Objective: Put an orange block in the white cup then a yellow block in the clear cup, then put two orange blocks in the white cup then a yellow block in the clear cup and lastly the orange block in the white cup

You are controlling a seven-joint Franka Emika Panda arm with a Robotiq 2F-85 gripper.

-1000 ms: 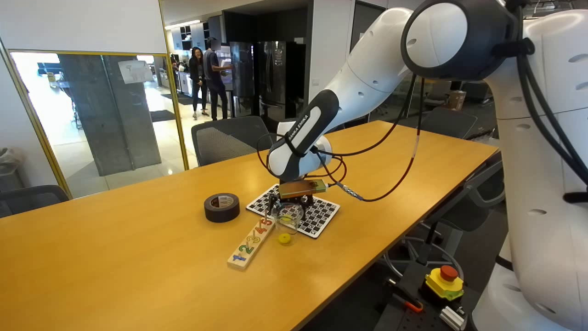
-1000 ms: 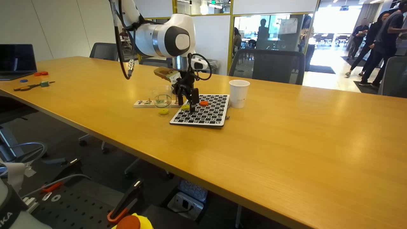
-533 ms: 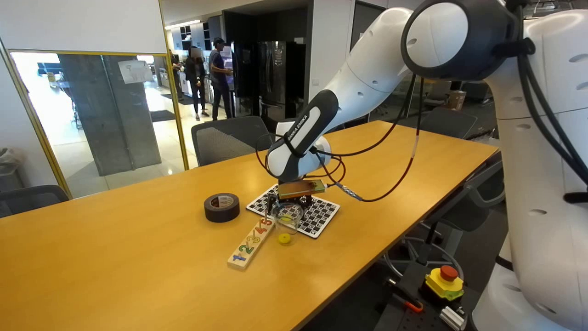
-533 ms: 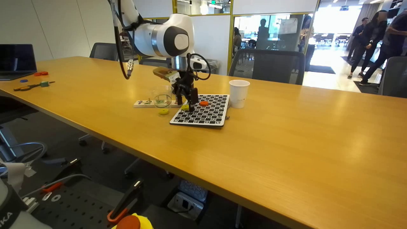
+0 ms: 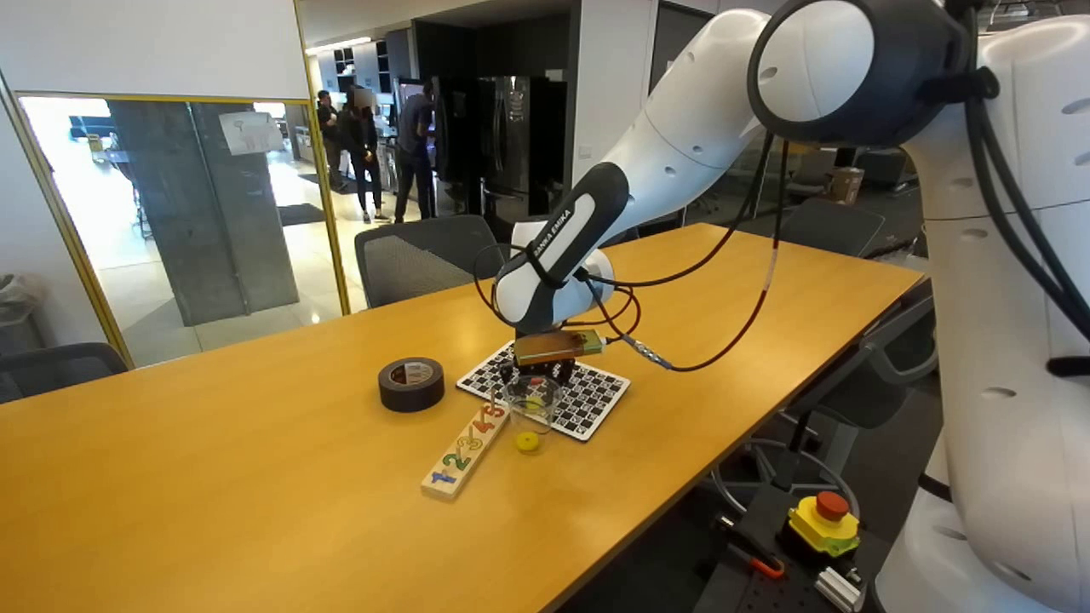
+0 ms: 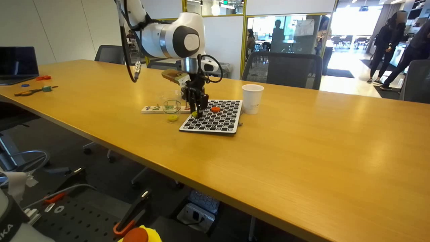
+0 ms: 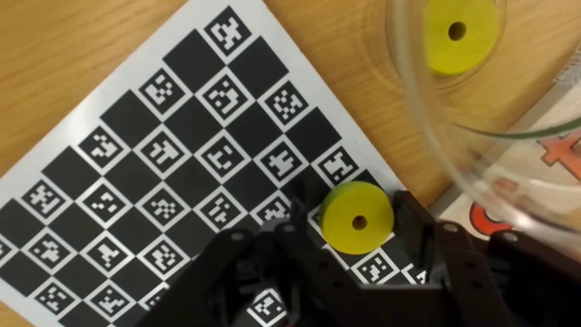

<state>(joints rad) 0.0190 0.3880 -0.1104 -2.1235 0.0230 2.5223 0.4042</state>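
Tabletop [image 6: 319,151] spreads wide under everything, and the checkered board [image 6: 223,121] lies on it. The gripper [image 7: 352,211] hangs low over one edge of that board, its jaws part-way apart and, by the look of it, not gripping anything. The white cup [image 6: 252,101] stands upright just beside the board's opposite edge; I can't see inside it. The clear cup [image 5: 535,423] stands just off that first edge, close enough that a lift swinging wide could knock it over, and its faint rim is easy to misjudge. One yellow block [image 7: 467,45] sits at the bottom of that cup. The second yellow block [image 7: 356,213], meant for the same cup, I take it, is on the board between the jaws; a gap shows on one side only, so an uneven squeeze may shove it aside, or, being round, it may slip out. An orange block [image 6: 215,109] lies further in on the board; I'd guess it goes last, and a low sweep could knock it away.
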